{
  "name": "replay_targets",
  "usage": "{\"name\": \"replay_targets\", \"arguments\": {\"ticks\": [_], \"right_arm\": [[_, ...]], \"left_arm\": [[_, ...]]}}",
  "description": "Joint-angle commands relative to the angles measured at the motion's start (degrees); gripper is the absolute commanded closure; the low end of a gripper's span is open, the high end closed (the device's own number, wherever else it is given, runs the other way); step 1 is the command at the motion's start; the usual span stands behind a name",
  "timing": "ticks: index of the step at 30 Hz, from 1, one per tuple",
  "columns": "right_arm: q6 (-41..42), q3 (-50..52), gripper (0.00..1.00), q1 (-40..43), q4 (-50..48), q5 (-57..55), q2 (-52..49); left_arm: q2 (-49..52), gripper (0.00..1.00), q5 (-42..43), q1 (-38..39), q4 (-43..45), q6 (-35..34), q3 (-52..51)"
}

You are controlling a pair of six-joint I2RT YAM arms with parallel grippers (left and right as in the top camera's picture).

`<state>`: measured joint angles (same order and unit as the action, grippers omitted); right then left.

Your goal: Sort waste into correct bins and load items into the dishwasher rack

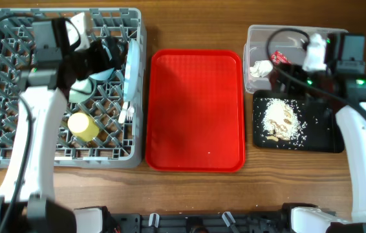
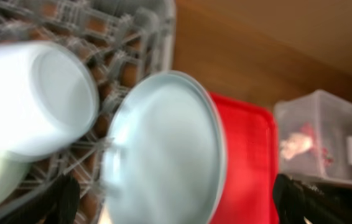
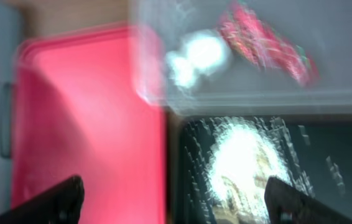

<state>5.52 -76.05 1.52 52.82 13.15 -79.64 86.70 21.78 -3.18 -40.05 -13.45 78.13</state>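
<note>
The grey dishwasher rack [image 1: 2, 129] at left holds the yellow cup [image 1: 83, 126], the pale green bowl [image 1: 79, 90] and the white plate [image 1: 131, 68] on edge. White cutlery [image 1: 125, 113] lies by the plate. My left gripper [image 1: 102, 55] hovers over the rack, open and empty. The left wrist view shows the plate [image 2: 163, 149] and the bowl [image 2: 33, 99]. The clear tub [image 1: 260, 35] holds the napkin [image 1: 258, 67] and the wrapper [image 1: 279, 58]. The black tray [image 1: 325, 139] holds the food scraps [image 1: 281, 120]. My right gripper [image 1: 286, 71] is open above them.
The flat red serving tray [image 1: 196, 110] lies bare between the rack and the bins. In the right wrist view its edge [image 3: 83, 112] meets the black tray [image 3: 325, 143], with the scraps [image 3: 244, 162], napkin [image 3: 198, 56] and wrapper [image 3: 263, 37] in sight.
</note>
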Motion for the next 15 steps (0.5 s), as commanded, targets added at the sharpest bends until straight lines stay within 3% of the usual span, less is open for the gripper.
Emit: {"name": "replay_targets", "arguments": {"ticks": [1, 5, 8, 12, 15], "right_arm": [[-3.58, -0.87, 0.02, -5.79, -7.45, 1.88, 0.22], [1.99, -0.87, 0.00, -5.75, -0.07, -5.29, -1.03], [1.88, 0.37, 0.00, -4.87, 2.58, -5.68, 1.44], [0.44, 10.60, 0.00, -4.83, -2.91, -5.62, 13.44], [2.40, 18.45, 0.00, -4.83, -4.15, -6.47, 29.62]], "left_arm": [[-3.39, 0.00, -21.27, -0.44, -15.52, -3.61, -0.11], [-3.50, 0.00, -21.22, -0.42, -28.96, -3.61, -0.11], [-7.26, 0.00, -20.39, -0.42, -30.40, -1.75, -2.38], [-27.12, 0.00, -16.94, -0.42, -22.03, 2.08, -14.58], [-48.24, 0.00, -15.23, -0.44, -15.17, 2.75, -25.55]]}}
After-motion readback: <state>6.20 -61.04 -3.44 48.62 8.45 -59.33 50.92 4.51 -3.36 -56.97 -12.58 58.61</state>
